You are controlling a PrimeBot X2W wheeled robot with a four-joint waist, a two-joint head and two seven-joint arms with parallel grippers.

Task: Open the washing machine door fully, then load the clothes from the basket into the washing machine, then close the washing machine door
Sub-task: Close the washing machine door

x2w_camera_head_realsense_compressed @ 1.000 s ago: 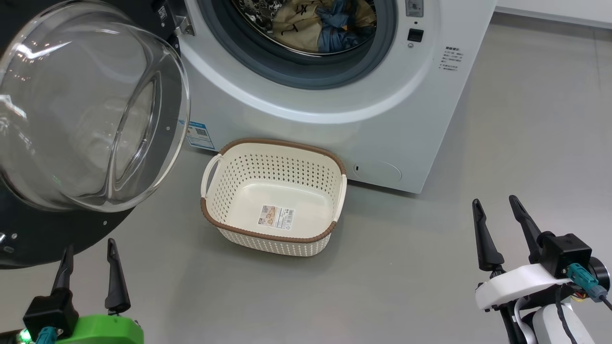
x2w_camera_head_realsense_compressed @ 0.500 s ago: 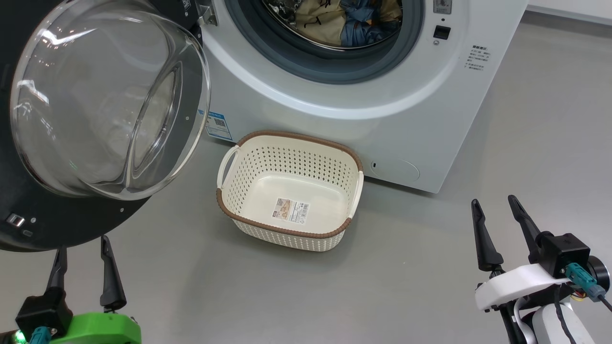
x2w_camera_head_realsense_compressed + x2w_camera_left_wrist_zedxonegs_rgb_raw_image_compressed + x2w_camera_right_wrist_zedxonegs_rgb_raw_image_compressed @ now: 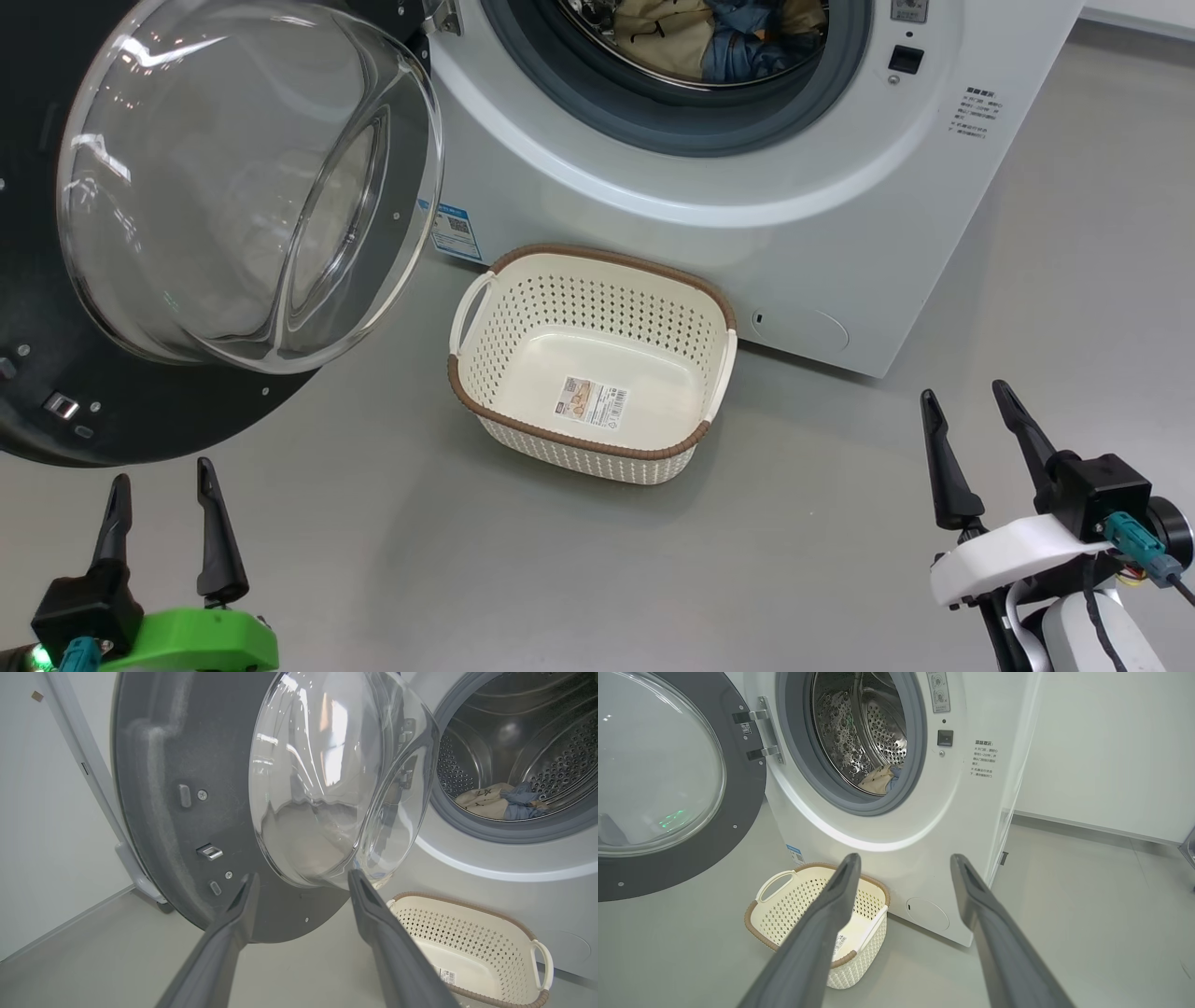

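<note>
- Both stand released and empty: left gripper (image 3: pixel 161 472), right gripper (image 3: pixel 963 391).
- Note the clothes (image 3: pixel 719 37) inside the drum (image 3: pixel 551 751); the basket (image 3: pixel 597 257) is bare.
- Hook your left gripper behind the washing machine door (image 3: pixel 233 187), at its free edge, and swing it shut until it latches.

Laundry corner, test-room look: washing machine (image 3: pixel 840 233) on bare grey floor (image 3: pixel 373 560), plain white wall (image 3: pixel 1111 742), basket (image 3: pixel 597 303) alongside.

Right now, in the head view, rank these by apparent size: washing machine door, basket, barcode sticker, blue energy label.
1. washing machine door, though it is nearest the camera.
2. basket.
3. barcode sticker and blue energy label look alike; not ranked.
</note>
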